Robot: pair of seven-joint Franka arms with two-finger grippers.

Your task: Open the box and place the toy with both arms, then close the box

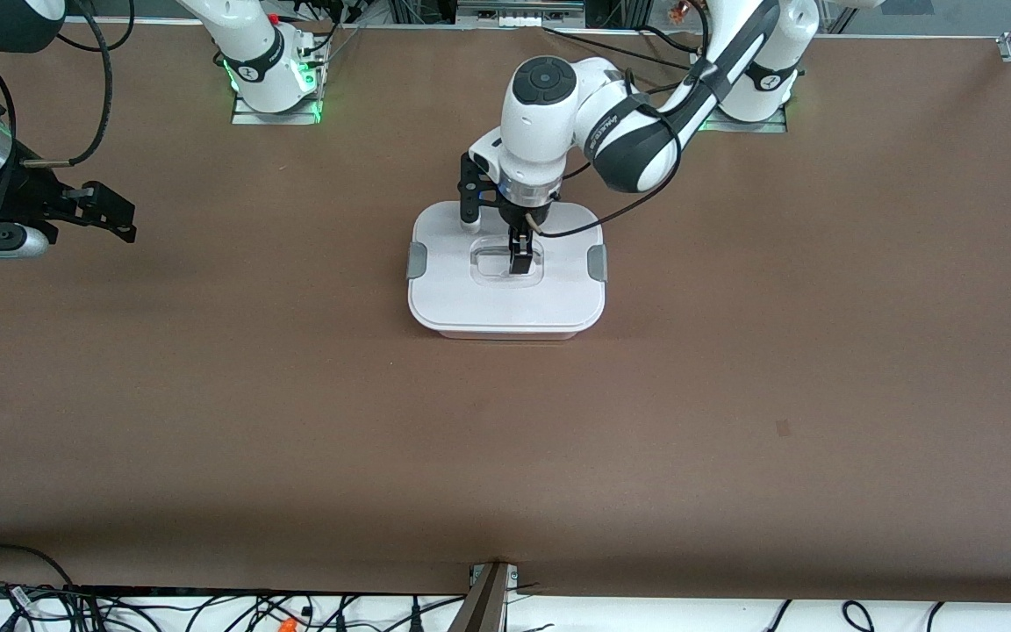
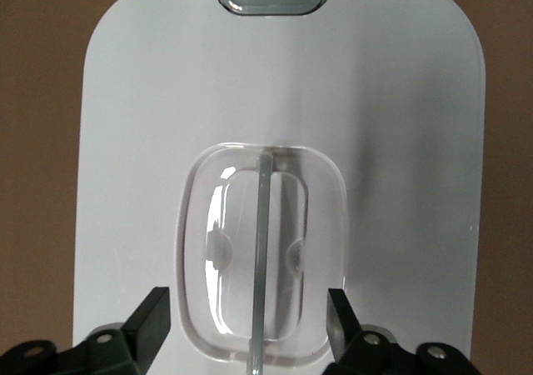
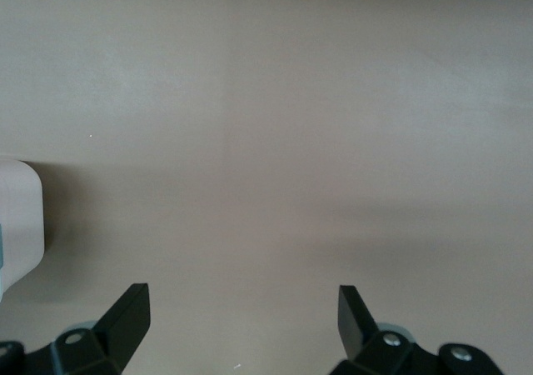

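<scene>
Lid (image 1: 505,294) and box (image 1: 505,332) are seen whole only in the front view, where the white lid sits on the pale tub in the middle of the brown table (image 1: 734,395), with a grey clip (image 1: 417,261) at the end toward the right arm and another grey clip (image 1: 597,262) at the end toward the left arm. The toy is shown in no view. What the front view hides is given by the left wrist view: the clear recessed handle (image 2: 261,262) with its thin bar lies between the two black fingers (image 2: 150,321) of the left gripper (image 2: 248,325), which are spread wide on either side of the recess and have hold of nothing. In the front view the left gripper (image 1: 519,260) is seen lowered onto the middle of the lid, its arm reaching from the base at the table's far edge. The right gripper (image 1: 111,215) waits over bare table toward the right arm's end, well apart from the box; in the right wrist view its fingers (image 3: 129,312) are spread apart and empty, and only a corner of the box (image 3: 18,225) is caught. Cables (image 1: 207,610) lie along the table's near edge on a white strip
</scene>
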